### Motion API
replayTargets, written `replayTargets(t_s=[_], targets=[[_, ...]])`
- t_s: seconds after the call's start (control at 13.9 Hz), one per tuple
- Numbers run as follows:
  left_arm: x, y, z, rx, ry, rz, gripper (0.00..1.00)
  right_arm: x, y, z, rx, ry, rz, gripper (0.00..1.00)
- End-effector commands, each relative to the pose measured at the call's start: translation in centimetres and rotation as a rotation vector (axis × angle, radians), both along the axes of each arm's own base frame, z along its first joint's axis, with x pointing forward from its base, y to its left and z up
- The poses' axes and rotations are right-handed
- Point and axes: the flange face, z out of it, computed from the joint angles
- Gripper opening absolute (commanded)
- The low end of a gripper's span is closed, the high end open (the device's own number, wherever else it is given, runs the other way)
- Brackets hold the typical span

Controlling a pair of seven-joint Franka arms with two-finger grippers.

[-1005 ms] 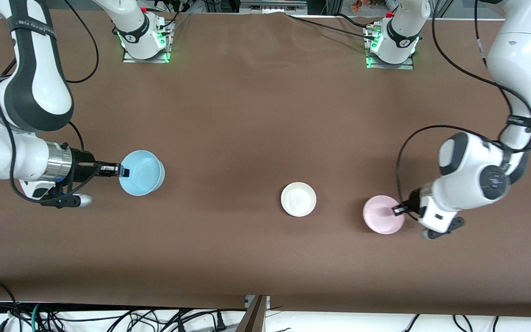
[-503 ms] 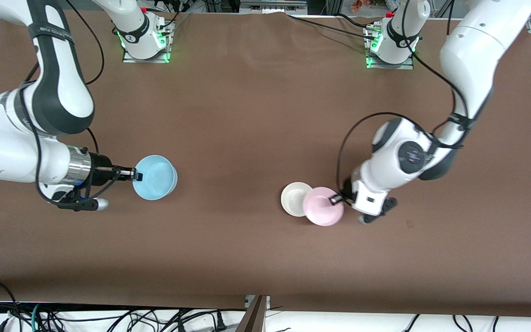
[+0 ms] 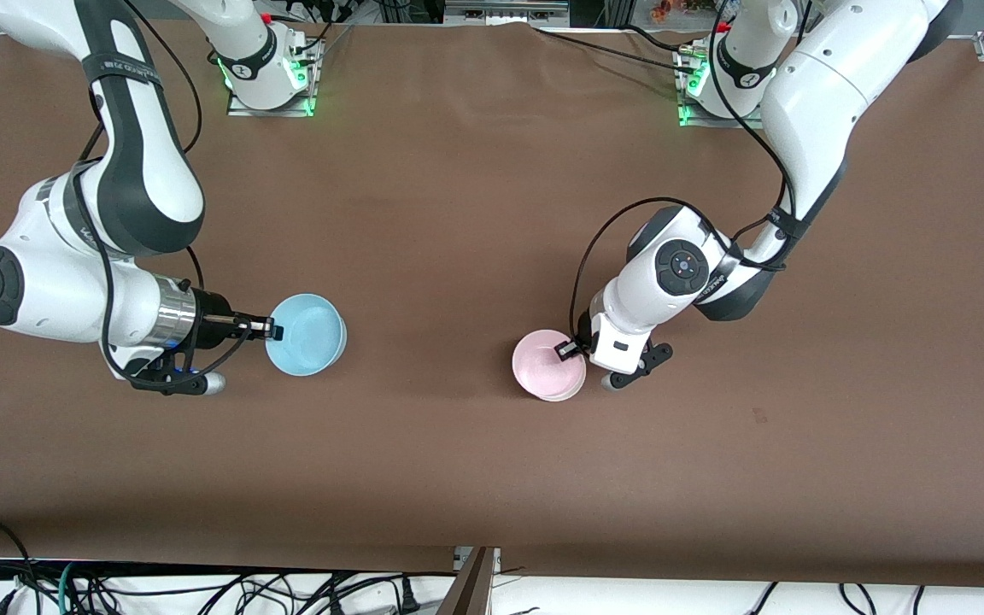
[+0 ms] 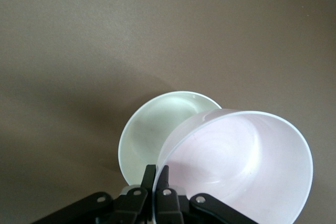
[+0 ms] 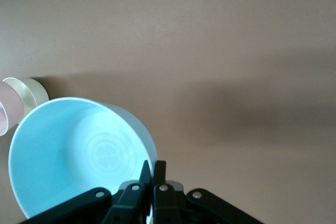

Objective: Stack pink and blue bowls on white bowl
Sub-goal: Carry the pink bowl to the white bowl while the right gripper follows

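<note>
Pink bowl (image 3: 546, 361) hangs over the white bowl (image 4: 157, 129), its rim pinched in the left gripper (image 3: 567, 350). Toward the right arm's end, the right gripper (image 3: 272, 328) clamps the blue bowl (image 3: 308, 334) by its rim above the brown table (image 3: 458, 213).

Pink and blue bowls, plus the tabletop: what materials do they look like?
Pink bowl, in the left gripper: glossy thin wall, likely plastic or glazed ceramic.
Blue bowl, in the right gripper: same smooth sheen, faint clover mark inside.
Tabletop: matte brown, faintly wrinkled near the bases, probably cloth or paper.
</note>
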Motion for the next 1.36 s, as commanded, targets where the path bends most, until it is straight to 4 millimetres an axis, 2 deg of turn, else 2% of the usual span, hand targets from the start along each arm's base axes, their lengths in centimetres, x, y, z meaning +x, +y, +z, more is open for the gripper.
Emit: replayTargets(t_s=[0.0, 0.14, 0.22, 0.36, 0.43, 0.5, 0.65, 1.01, 1.08, 1.29], targets=[[-0.7, 0.0, -0.8, 0.017, -0.031, -0.008, 0.0, 0.1, 1.3, 0.1, -0.009, -0.012, -0.027, 0.0], [-0.7, 0.1, -0.9, 0.02, -0.03, -0.008, 0.0, 0.0, 2.7, -0.4, -0.01, -0.014, -0.031, 0.0], [-0.8, 0.1, -1.0, 0.02, -0.029, -0.009, 0.0, 0.1, 2.8, -0.5, -0.013, -0.02, -0.059, 0.0], [-0.7, 0.2, -1.4, 0.019, -0.03, -0.008, 0.0, -0.2, 4.6, -0.8, -0.016, -0.016, -0.064, 0.0], [-0.7, 0.4, -2.1, 0.026, -0.027, -0.01, 0.0, -0.2, 5.1, -1.0, -0.016, -0.016, -0.075, 0.0], [-0.6, 0.4, -2.1, 0.033, -0.044, -0.022, 0.0, -0.1, 5.2, -0.9, -0.017, -0.023, -0.097, 0.0], [-0.7, 0.4, -2.6, 0.033, -0.04, -0.023, 0.0, -0.5, 6.7, -1.0, -0.017, -0.019, -0.105, 0.0], [-0.7, 0.3, -2.9, 0.032, -0.036, -0.022, 0.0, -0.7, 9.3, -1.7, -0.02, -0.025, -0.16, 0.0], [-0.6, 0.4, -2.7, 0.033, -0.038, -0.02, 0.06, -0.9, 10.1, -1.7, -0.018, -0.03, -0.171, 0.0], [-0.3, 0.6, -2.2, 0.031, -0.045, -0.013, 0.34, -0.9, 10.8, -2.2, -0.019, -0.032, -0.192, 0.0]])
